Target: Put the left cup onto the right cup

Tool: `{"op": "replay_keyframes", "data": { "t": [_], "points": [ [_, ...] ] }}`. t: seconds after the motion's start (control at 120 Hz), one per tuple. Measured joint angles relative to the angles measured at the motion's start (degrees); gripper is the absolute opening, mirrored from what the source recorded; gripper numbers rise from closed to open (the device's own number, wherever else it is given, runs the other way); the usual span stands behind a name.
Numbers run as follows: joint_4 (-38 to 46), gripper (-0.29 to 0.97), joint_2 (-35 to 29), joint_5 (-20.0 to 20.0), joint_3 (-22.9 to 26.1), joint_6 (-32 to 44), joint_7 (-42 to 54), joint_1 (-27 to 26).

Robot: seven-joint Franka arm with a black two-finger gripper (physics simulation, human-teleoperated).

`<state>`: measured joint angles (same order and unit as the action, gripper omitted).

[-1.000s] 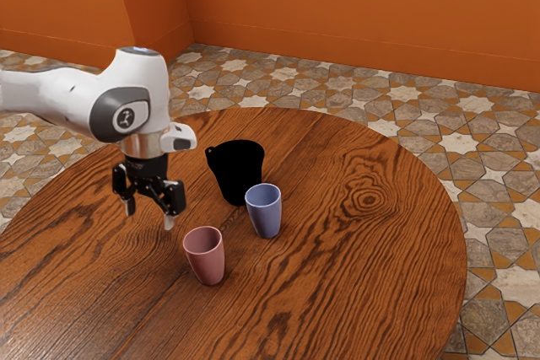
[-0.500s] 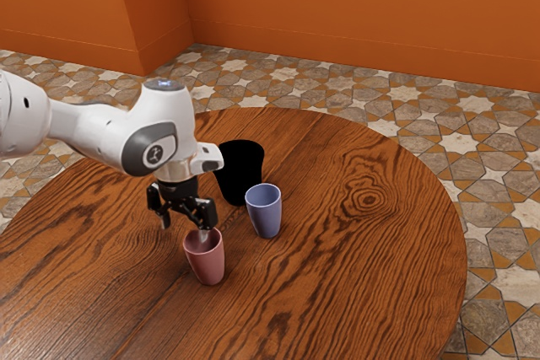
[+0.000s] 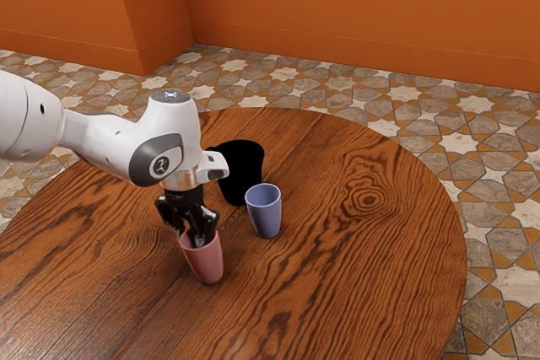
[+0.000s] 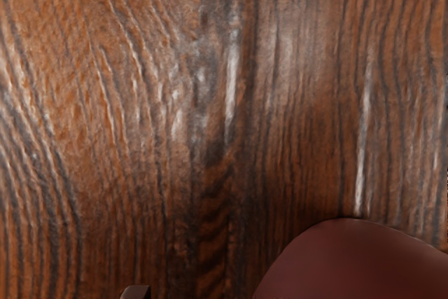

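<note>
On wooden table [image 3: 363,233], gripper [image 3: 201,232] at pink cup [image 3: 206,259].

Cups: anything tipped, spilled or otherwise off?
Nothing stands out. The pink cup, blue cup and black cup all stand upright on the table, with nothing spilled. The gripper sits at the pink cup's rim.

- A round wooden table [image 3: 363,233] with bold dark grain stands on a patterned tile floor [image 3: 472,115].
- A pink cup [image 3: 205,257] stands nearest the front edge, mouth up.
- A blue cup [image 3: 263,210] stands upright just beside it, toward the exterior view's right.
- A black cup [image 3: 240,166] sits close behind the blue one.
</note>
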<state>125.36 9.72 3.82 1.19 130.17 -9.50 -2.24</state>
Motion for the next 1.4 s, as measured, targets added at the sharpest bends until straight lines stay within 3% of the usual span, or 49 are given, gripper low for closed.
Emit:
{"op": "replay_keyframes", "data": {
  "t": [0.125,0.35,0.65,0.833,1.15,1.4],
  "points": [
    [-0.01,0.04,-0.01,0.02,0.8,0.25,-0.21,-0.1],
    [-0.15,-0.07,-0.28,-0.41,1.12,0.56,-0.58,-0.05],
    [-0.34,-0.1,-6.15,-0.32,1.09,0.55,-1.17,-0.93],
    [-5.73,-0.1,-7.08,-0.68,1.16,-0.78,-1.46,-0.86],
    [-16.32,-0.1,-2.81,-5.76,1.19,-5.89,-1.73,-0.85],
    [-20.62,-0.1,1.26,-6.81,1.31,-7.65,-1.72,-0.81]
  ]
}}
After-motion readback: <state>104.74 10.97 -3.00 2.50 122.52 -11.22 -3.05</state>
